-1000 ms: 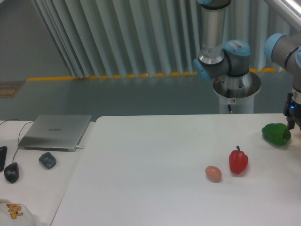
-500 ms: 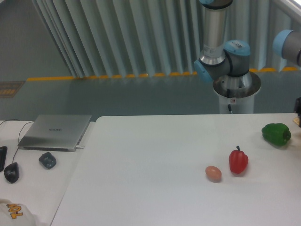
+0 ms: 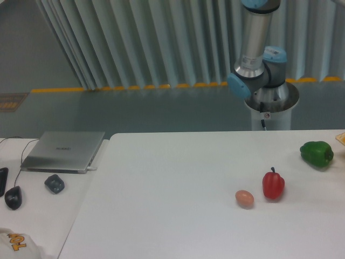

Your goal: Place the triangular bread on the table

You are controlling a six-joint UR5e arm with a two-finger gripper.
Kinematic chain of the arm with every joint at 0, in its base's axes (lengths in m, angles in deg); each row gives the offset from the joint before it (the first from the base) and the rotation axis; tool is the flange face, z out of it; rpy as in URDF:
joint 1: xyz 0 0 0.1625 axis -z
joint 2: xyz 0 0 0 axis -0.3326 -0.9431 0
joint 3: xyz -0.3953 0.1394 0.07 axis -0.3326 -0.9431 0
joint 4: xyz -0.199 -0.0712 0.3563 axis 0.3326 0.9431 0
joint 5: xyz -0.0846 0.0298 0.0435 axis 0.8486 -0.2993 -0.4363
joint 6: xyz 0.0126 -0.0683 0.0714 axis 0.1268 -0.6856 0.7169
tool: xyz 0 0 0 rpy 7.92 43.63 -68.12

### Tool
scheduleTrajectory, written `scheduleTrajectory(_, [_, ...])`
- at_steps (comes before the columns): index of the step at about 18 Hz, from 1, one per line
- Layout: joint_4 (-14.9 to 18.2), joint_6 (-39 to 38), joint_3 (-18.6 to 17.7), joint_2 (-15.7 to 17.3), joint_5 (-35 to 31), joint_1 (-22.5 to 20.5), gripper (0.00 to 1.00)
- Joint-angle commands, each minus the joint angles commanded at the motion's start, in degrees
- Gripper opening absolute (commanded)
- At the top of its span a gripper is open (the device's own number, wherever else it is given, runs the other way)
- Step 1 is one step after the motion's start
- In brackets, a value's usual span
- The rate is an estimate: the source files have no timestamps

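Egg (image 3: 244, 198) sits just left of the red pepper (image 3: 273, 185) on the table (image 3: 161, 205); green pepper (image 3: 316, 153) is farther right. A bread (image 3: 341, 138) sliver peeks in beyond it. The gripper has slid out of frame, so can't tell its grip. Arm (image 3: 256, 48) stands upright behind.

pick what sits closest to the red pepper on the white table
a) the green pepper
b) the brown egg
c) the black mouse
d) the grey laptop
b: the brown egg lies just left of the red pepper on the white table, while the green pepper is farther off near the right edge.
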State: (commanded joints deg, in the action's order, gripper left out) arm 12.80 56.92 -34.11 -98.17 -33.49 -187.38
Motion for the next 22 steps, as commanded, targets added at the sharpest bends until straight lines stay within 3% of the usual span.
scheduleTrajectory(6, [-4.93,0.00,0.18,-4.22,0.35,0.18,1.00])
scheduleTrajectory(15, [-6.60,-0.17,-0.35,-7.04,0.26,0.79,1.00])
scheduleTrajectory(18, [-7.48,-0.17,-0.35,-7.74,0.26,0.79,0.75])
scheduleTrajectory(19, [-7.48,-0.17,-0.35,-7.83,0.26,0.79,0.60])
scheduleTrajectory(22, [-7.48,0.00,0.00,-7.74,0.18,0.70,0.02])
